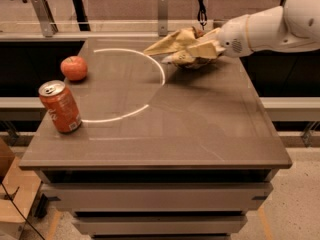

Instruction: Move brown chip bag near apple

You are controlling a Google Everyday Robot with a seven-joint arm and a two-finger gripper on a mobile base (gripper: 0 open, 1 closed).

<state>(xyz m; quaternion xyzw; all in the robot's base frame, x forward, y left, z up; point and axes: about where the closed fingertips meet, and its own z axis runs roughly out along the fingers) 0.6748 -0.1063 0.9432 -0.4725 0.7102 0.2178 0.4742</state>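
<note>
Holding the brown chip bag (175, 45) tight in the gripper (212, 48), just over the far side of the table (200, 129) — well apart from the apple (74, 67) at the left and the orange can (60, 106).

Hidden and cropped parts, referenced to the table (200, 129).
Above the table's far side, right of the middle, crumpled folds of the brown chip bag (182, 46) cover the tip of the gripper (209, 47) clamping it; bag lettering is unreadable. The arm (272, 26) is cut off beyond the table's right side.
</note>
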